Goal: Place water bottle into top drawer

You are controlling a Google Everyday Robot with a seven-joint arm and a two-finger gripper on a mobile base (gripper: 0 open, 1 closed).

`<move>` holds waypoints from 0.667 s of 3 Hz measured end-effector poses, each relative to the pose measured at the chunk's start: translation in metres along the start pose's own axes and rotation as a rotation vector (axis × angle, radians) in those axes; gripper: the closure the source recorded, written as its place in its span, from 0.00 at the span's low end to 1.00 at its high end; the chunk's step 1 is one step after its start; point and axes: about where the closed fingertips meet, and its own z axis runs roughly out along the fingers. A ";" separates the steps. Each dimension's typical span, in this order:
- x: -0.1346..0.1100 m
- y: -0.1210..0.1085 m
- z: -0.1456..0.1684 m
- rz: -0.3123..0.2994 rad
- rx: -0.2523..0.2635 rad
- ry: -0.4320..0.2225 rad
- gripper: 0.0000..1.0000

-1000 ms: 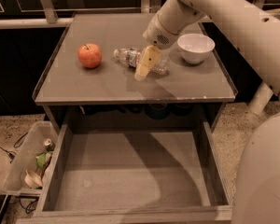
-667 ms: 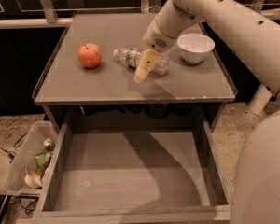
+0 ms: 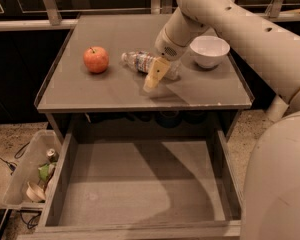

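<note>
The water bottle [image 3: 140, 61] lies on its side on the grey table [image 3: 105, 91], cap end toward the red apple [image 3: 96, 59]. My gripper [image 3: 155, 75] hangs from the cream arm at the bottle's middle, low over the table and right at the bottle. The gripper hides part of the bottle's middle. The top drawer [image 3: 140, 184] is pulled out below the table's front edge, and nothing lies in it.
A white bowl [image 3: 209, 50] stands on the table right of the gripper. A translucent plastic bin [image 3: 25, 176] with trash sits on the floor left of the drawer. My robot's cream body [image 3: 280, 184] fills the lower right.
The gripper has come down a little toward the table's front, by the bottle. The bottle, apple and bowl have not moved.
</note>
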 end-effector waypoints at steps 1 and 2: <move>0.000 0.000 0.000 0.000 0.000 0.000 0.19; 0.000 0.000 0.000 0.000 0.000 0.000 0.41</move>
